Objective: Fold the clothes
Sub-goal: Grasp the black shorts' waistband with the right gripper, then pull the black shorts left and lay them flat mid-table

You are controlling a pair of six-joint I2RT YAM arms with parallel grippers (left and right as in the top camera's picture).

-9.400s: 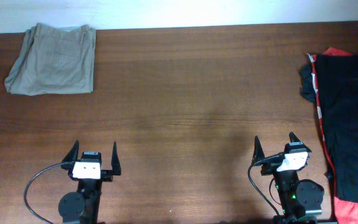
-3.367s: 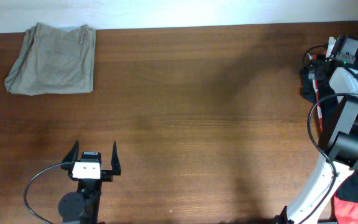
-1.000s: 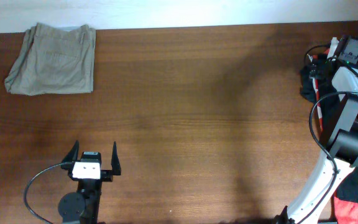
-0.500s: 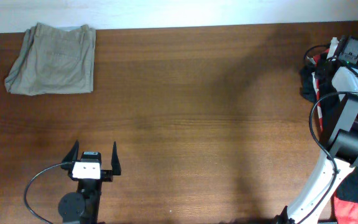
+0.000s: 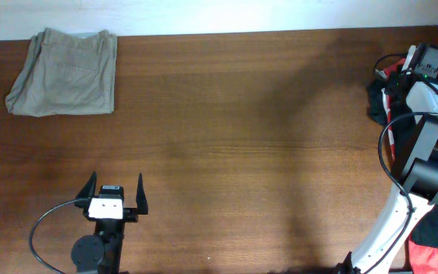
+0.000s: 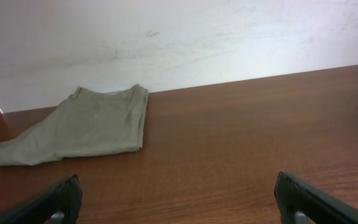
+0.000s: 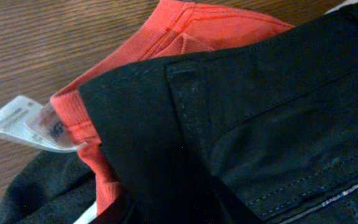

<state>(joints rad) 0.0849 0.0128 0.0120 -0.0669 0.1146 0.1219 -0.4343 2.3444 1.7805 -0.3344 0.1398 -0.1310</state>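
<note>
The clothes lie in two places. Folded khaki trousers point(image 5: 63, 72) point(image 6: 79, 124) rest at the far left. Black shorts point(image 5: 375, 103) point(image 7: 260, 112) lie over a red T-shirt point(image 5: 426, 256) point(image 7: 185, 31) at the right edge. My right gripper point(image 5: 395, 70) reaches down onto the far corner of that pile. In the right wrist view a ridge of black shorts cloth runs down between its jaws, and the dark fingers barely stand out from it. My left gripper point(image 5: 116, 180) point(image 6: 178, 186) stands open near the front edge, with nothing between its fingers.
A white care label point(image 7: 23, 121) sticks out from under the red collar. Bare brown table point(image 5: 234, 137) stretches between the two garment spots. A pale wall point(image 6: 185, 43) rises behind the far edge. The right arm point(image 5: 420, 152) arches over the pile.
The right gripper's jaws have closed in on the shorts' corner, and the cloth there has bunched slightly. The left arm has not moved.
</note>
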